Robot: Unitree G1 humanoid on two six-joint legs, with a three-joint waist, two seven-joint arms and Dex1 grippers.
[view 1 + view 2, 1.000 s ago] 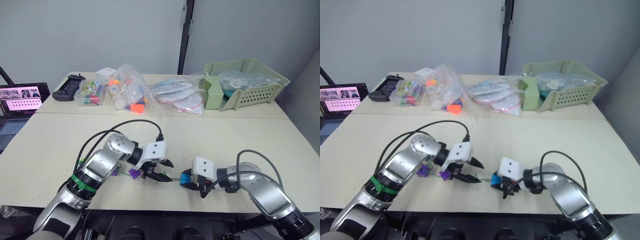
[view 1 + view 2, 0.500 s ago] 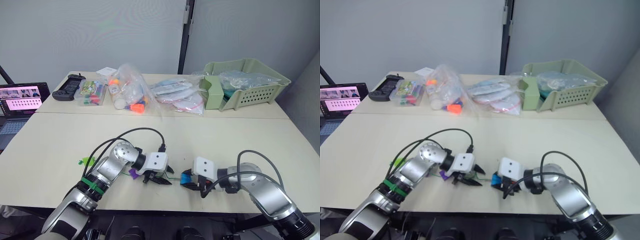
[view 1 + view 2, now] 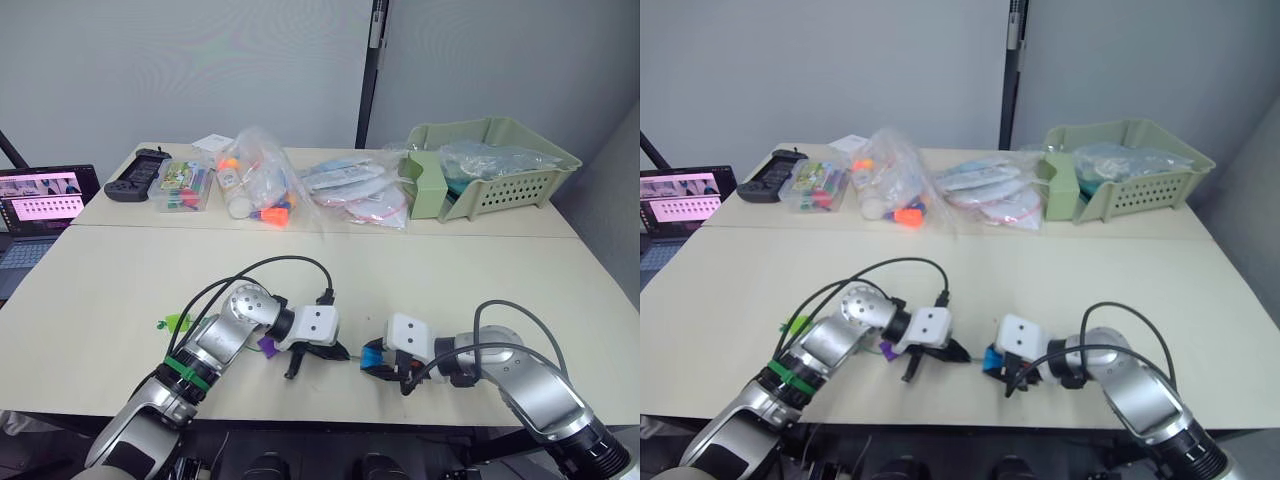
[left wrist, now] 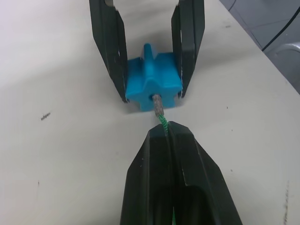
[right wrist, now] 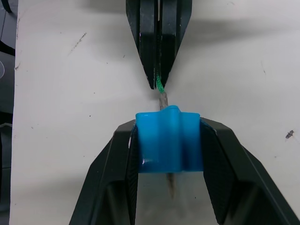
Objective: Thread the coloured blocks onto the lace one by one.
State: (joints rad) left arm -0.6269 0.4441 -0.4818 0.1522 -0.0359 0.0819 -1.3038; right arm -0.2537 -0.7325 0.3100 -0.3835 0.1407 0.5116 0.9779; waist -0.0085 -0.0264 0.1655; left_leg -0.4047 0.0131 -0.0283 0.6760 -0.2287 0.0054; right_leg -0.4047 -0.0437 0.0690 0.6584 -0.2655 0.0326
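A blue block (image 5: 168, 138) rests on the table near its front edge, with my right gripper (image 3: 372, 362) shut on its two sides. The green lace (image 4: 162, 121) runs out of my left gripper (image 4: 166, 129), which is shut on it just behind the pale stiff tip (image 4: 156, 101). That tip enters the hole in the blue block's face. My two grippers point at each other, a finger's width apart. Just behind the left gripper (image 3: 345, 353) lies a purple block (image 3: 267, 345). A lime green block (image 3: 175, 321) lies further left on the table.
Along the back of the table stand a green basket (image 3: 490, 165), clear plastic bags of toys (image 3: 260, 185), a clear box of pens (image 3: 185, 187) and a black controller (image 3: 137, 172). An open laptop (image 3: 35, 215) sits at the far left. The table's front edge is close to both grippers.
My left gripper has gone from open to shut on the lace and has come down closer to the table. The right gripper and the blue block have stayed put.
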